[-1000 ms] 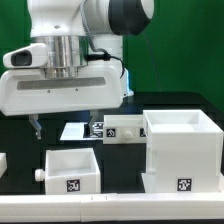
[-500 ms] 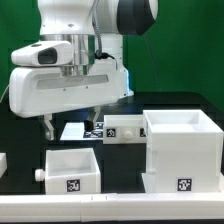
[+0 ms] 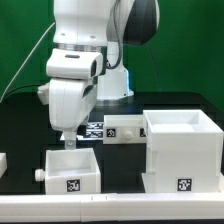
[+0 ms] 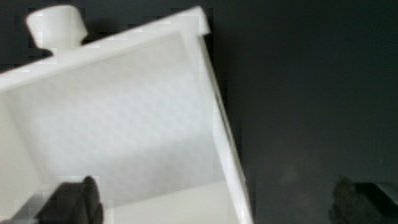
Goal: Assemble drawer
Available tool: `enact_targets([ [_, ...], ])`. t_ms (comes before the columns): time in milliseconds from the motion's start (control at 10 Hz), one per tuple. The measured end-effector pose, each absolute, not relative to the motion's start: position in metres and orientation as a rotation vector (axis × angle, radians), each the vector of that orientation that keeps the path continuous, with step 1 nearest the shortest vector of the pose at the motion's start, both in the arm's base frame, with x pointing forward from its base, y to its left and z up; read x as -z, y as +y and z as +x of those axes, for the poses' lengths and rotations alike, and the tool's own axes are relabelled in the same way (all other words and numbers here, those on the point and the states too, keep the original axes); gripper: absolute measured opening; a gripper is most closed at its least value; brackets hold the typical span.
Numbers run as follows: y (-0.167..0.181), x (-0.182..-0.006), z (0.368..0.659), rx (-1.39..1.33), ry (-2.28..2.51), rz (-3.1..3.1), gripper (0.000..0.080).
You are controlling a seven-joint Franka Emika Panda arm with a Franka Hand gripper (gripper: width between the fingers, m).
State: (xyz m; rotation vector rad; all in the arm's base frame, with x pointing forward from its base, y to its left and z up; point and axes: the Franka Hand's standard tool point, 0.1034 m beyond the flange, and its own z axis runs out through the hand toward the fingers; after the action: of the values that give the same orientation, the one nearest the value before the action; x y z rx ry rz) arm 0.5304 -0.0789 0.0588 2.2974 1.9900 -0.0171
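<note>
Counting the white parts on the black table point(image 3: 25, 135), I find three box-shaped ones and one gripper.

The first is the small drawer box point(image 3: 72, 168). It stands at the front, toward the exterior view's left. It is a low tray, open at the top, with thin walls and one round knob point(image 3: 40, 173) on the side that faces the exterior view's left. One black-and-white tag point(image 3: 72, 185) is on its front wall. In the wrist view the same drawer box point(image 4: 116, 120) shows a plain pale floor, a straight thin wall and the knob point(image 4: 57, 25) sticking out from one side.

The second is the large case point(image 3: 182, 150) at the exterior view's right. It is taller, open at the top, and has one tag low on its front. The third is a smaller box point(image 3: 125, 130) behind, between the other two and touching the large case. It carries two tags.

The marker board point(image 3: 92, 128) lies flat just beside this third box. One more white piece point(image 3: 3, 160) is cut off by the exterior view's left edge, and I cannot tell what it is.

The gripper point(image 3: 63, 142) hangs over the rear of the small drawer box. In the wrist view the gripper point(image 4: 217, 205) has its two dark fingers point(image 4: 71, 200) wide apart and holding nothing, with one wall of the drawer box between them.
</note>
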Motion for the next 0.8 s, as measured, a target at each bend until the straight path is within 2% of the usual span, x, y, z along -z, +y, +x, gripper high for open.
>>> enact_targets([
  [400,-0.086,-0.057,0.528,0.068,2.179,2.101,0.0649],
  [600,-0.093,-0.037,0.523,0.109,2.185,2.124,0.0649],
  [800,-0.104,-0.029,0.522,0.13,2.175,2.147,0.0649],
])
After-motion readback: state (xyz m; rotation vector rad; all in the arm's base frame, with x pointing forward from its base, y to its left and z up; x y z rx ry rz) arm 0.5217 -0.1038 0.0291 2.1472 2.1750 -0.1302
